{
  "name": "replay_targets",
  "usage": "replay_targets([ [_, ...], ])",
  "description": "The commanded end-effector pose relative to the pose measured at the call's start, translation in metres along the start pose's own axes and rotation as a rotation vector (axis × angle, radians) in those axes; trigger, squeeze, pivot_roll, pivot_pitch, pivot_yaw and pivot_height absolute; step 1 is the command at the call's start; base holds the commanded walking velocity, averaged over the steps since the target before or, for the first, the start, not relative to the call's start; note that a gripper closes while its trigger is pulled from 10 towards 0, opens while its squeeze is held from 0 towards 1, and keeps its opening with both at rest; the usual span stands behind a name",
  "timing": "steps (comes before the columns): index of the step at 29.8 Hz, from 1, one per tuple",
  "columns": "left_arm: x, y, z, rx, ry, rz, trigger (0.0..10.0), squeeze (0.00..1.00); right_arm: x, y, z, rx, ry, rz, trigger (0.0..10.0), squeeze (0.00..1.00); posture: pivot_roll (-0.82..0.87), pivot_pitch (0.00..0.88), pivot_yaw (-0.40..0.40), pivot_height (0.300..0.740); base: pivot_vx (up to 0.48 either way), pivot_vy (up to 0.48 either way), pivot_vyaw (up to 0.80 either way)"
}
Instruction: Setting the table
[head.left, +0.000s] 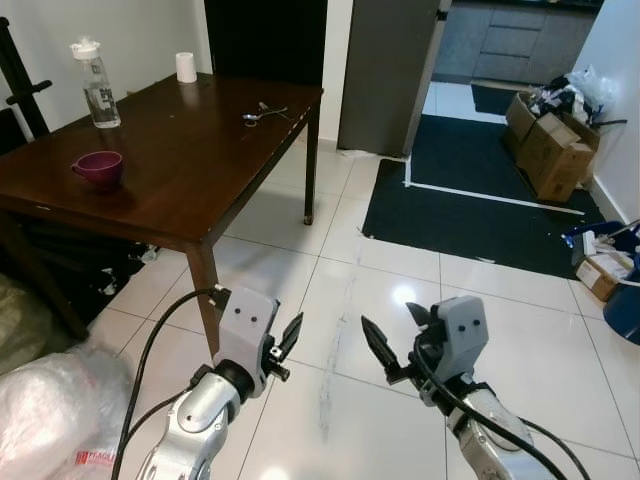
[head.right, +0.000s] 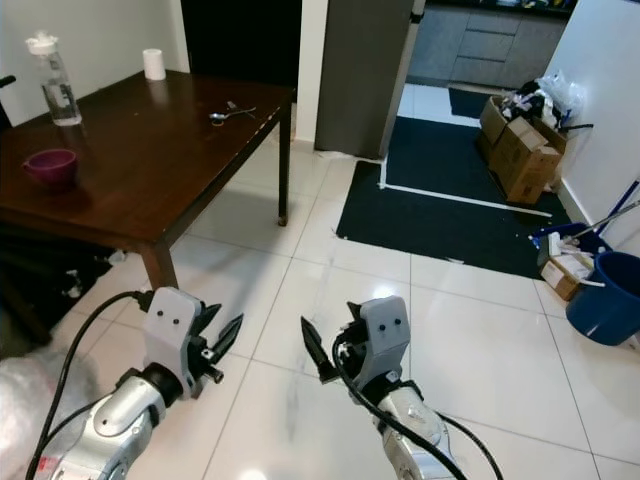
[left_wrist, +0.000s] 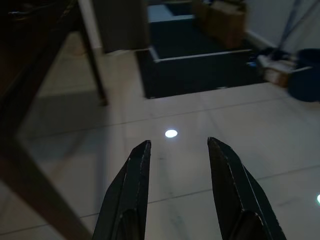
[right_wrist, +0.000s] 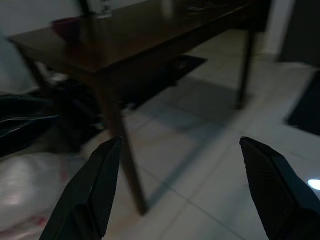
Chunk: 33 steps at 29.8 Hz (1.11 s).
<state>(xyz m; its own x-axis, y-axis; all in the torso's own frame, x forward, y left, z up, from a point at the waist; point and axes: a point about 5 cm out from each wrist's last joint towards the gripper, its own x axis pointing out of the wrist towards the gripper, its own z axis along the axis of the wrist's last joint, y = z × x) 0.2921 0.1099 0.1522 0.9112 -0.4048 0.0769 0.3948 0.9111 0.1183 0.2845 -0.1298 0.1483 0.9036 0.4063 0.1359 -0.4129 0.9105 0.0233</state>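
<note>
Standing on the tiled floor (head.left: 400, 290) a little way off from the dark wooden tabletop (head.left: 190, 150), off to the left. On it: a purple cup (head.left: 99, 168) near the front edge, a water bottle (head.left: 96, 84) behind it, a white roll (head.left: 186, 67) at the far side, and a spoon (head.left: 262, 113) near the far right corner. Left pincer (head.left: 290, 335) and right pincer (head.left: 375, 345) both held a little above table height, spread apart, empty. Best approach, probably: turn left, step close and square to the table edge before reaching, then take the cup or spoon from above without knocking the bottle.
</note>
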Motion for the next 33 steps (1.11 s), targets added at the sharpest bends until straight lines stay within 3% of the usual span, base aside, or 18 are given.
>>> replay_targets([
  [1,0.0000,-0.0015,-0.0043,-0.001,0.018,-0.005,10.0,0.00,-0.0033,-0.0078,-0.0008,-0.016,0.006,-0.036,10.0,0.00,0.01,0.089,0.063,0.740,0.446,0.000,0.00],
  [33,0.0049,-0.0019,-0.0037,0.003,0.010,-0.011,10.0,0.00,-0.0014,-0.0095,0.0019,-0.005,-0.008,-0.049,10.0,0.00,0.01,0.083,0.070,0.740,0.448,0.000,0.00],
])
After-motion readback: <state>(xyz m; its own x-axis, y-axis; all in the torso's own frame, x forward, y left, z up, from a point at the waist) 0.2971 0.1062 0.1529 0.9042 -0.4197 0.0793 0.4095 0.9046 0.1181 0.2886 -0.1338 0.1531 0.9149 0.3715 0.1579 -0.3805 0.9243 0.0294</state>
